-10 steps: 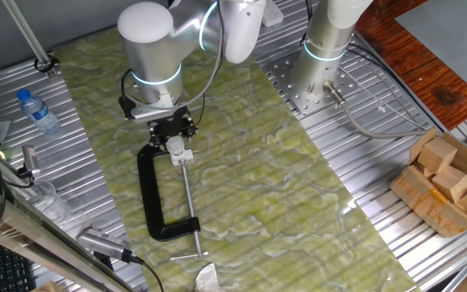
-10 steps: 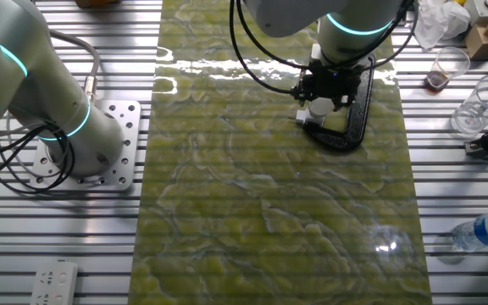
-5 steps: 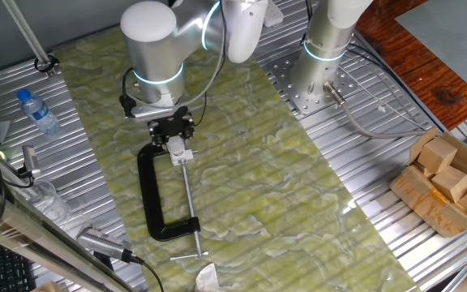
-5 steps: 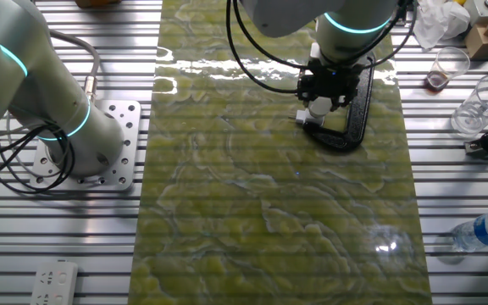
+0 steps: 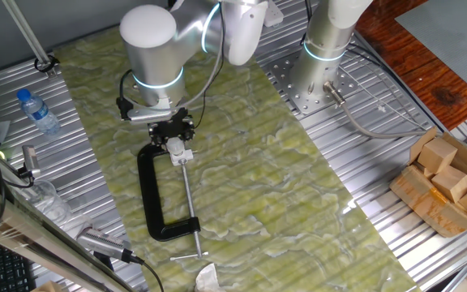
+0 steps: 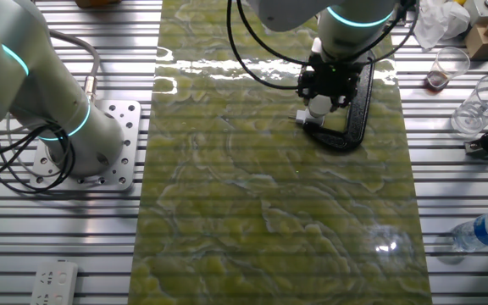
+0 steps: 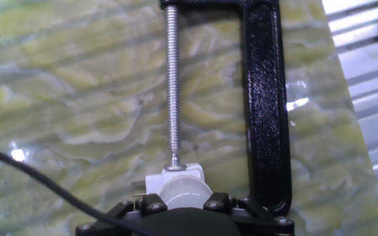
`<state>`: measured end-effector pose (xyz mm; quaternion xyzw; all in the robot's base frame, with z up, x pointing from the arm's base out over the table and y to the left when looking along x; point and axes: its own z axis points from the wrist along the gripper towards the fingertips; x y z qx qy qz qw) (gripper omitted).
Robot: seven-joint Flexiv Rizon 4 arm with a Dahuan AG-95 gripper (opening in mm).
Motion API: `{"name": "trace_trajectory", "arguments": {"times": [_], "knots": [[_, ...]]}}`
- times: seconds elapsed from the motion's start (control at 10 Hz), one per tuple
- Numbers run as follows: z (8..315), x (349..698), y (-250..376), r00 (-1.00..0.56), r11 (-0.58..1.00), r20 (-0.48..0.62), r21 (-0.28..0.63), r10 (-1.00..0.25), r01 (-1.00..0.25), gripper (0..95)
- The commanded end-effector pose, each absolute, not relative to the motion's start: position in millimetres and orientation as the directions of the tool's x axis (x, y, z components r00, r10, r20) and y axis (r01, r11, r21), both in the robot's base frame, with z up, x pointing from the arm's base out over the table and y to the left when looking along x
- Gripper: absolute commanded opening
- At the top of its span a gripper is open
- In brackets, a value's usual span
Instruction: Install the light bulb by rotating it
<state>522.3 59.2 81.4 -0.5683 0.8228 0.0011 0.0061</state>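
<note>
Rounded matte-white light bulb (image 7: 185, 191) sits in blocky socket (image 7: 151, 183), beside glossy black C-clamp (image 7: 262, 98).

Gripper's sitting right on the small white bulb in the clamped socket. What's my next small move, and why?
Probably keep turning the wrist to screw it in. The black two-finger gripper sits directly over the small white rounded light bulb, which stands in the white blocky socket fitting pinned by the threaded screw of the black C-clamp. Whether the bulb is fully seated cannot be seen.
</note>
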Motion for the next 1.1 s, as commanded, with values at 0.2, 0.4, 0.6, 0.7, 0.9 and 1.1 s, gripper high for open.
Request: {"name": "trace_trajectory", "arguments": {"times": [0.2, 0.4, 0.6, 0.7, 0.9, 1.1], "knots": [[81.2, 523.1, 59.2, -0.518, 0.518, 0.005, 0.010, -0.856, -0.856, 0.0], [81.2, 523.1, 59.3, -0.591, 0.591, 0.013, 0.024, -0.807, -0.806, 0.0], [81.0, 522.9, 59.4, -0.668, 0.668, 0.030, 0.039, -0.744, -0.743, 0.0], [79.1, 522.7, 59.4, -0.692, 0.692, 0.025, 0.038, -0.721, -0.720, 0.0], [79.2, 522.7, 59.4, -0.712, 0.713, 0.037, 0.047, -0.701, -0.700, 0.0], [82.4, 523.1, 59.4, -0.735, 0.737, 0.056, 0.056, -0.675, -0.673, 0.0]]}}
